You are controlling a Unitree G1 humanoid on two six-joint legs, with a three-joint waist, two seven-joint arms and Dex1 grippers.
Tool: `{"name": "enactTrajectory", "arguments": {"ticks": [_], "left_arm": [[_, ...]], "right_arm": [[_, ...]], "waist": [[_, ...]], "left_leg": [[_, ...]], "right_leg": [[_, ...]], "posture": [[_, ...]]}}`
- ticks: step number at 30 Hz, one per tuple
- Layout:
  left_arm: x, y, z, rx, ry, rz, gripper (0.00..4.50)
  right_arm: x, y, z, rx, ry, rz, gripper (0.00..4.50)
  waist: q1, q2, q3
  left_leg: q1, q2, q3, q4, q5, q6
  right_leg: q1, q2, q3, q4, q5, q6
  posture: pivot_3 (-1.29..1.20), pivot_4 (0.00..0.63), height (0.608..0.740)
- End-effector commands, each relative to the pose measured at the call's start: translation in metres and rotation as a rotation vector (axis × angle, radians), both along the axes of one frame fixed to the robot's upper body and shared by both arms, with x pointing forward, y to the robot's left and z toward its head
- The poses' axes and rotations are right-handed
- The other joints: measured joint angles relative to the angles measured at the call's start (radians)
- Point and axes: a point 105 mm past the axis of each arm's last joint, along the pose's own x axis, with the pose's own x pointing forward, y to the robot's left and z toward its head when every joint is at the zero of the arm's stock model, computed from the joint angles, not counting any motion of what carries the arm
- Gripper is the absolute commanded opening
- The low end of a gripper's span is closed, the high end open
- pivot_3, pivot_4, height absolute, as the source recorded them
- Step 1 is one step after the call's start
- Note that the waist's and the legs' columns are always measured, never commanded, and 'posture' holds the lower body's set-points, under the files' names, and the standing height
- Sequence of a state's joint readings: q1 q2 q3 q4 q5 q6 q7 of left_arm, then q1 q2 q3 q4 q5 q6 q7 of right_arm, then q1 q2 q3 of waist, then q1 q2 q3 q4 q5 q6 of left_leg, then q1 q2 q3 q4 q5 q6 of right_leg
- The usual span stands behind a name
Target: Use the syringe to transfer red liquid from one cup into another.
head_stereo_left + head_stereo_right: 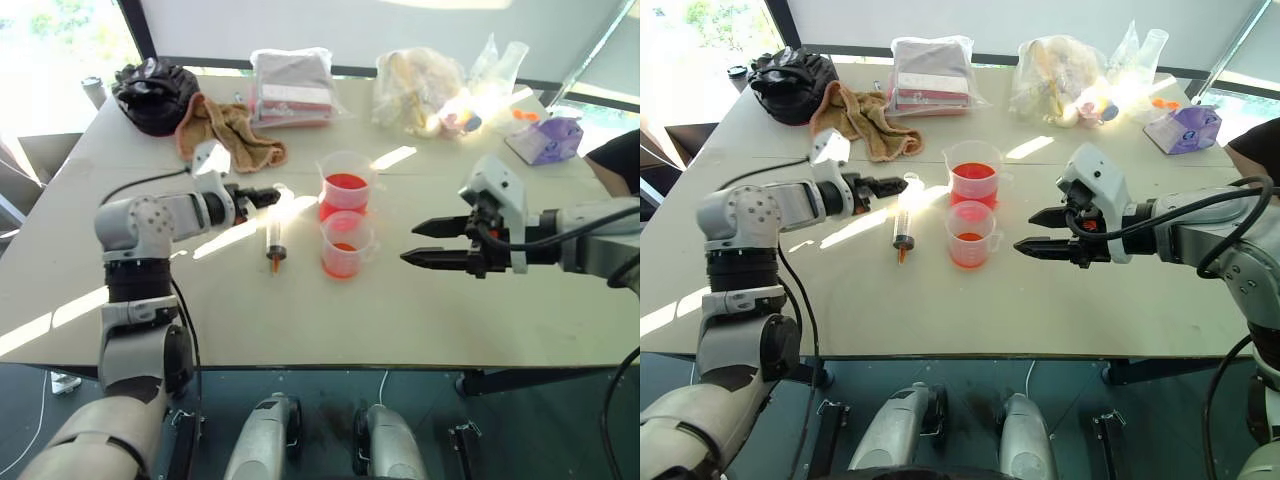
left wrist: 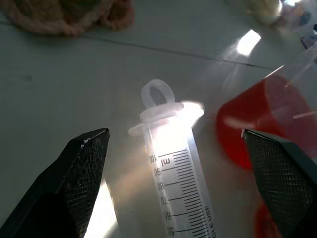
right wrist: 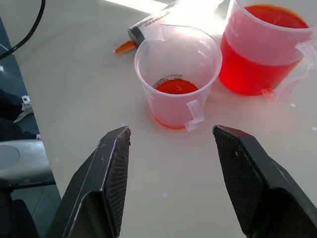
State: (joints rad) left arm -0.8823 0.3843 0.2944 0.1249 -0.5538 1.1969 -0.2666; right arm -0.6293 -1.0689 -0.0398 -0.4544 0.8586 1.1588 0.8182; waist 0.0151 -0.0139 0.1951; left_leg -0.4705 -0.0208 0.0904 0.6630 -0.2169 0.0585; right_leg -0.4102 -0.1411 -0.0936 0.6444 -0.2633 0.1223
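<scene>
Beside both gaping end effectors, the syringe (image 2: 171, 168) lies free, tip cropped.

Deep red larger beaker (image 1: 345, 193), paler orange smaller beaker (image 1: 346, 245) — orange-tipped clear syringe (image 1: 274, 238), black gripper fingers (image 3: 114, 163).

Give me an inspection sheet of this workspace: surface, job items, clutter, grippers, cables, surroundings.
Surface: pale table, sunlit patches.
Job's things: syringe lies flat, orange tip toward the robot; larger beaker holds deep red liquid; smaller beaker in front of it holds a shallow red layer.
Clutter: black bag, brown cloth, wrapped packet, plastic bags, purple box along the far edge.
Grippers: left gripper open over the syringe's plunger end; right gripper open, facing the smaller beaker.
Cables: black cable on the table by the left arm.
Surroundings: windows behind.
</scene>
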Motion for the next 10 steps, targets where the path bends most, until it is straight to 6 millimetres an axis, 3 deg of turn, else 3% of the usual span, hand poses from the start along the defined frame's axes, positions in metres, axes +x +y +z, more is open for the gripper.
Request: {"name": "enactTrajectory", "arguments": {"ticks": [1,4,10], "left_arm": [[-0.020,0.007,0.027,0.103,-0.155,-0.041,4.46],[-0.039,0.008,0.035,0.197,-0.241,-0.116,4.46],[-0.060,0.024,0.032,0.258,-0.234,-0.201,4.46]], "right_arm": [[0.002,-0.009,0.013,-0.034,-0.056,0.010,2.78],[0.005,-0.010,0.016,-0.034,-0.064,0.025,2.78],[0.013,-0.010,0.019,-0.040,-0.086,0.046,2.78]], "waist": [[-0.003,0.000,0.000],[-0.006,0.000,0.000],[-0.003,0.000,0.000]], "left_leg": [[0.000,0.000,0.000,0.000,0.000,0.000],[0.001,0.000,0.000,-0.001,0.000,0.000],[0.001,0.001,0.000,-0.001,0.000,0.000]], "right_leg": [[0.000,0.000,0.000,0.000,0.000,0.000],[0.000,0.001,0.000,0.000,0.000,0.000],[0.000,0.001,0.000,-0.001,0.000,0.000]], "posture": [[0.00,0.150,0.740],[0.00,0.150,0.740],[0.00,0.150,0.740]]}}
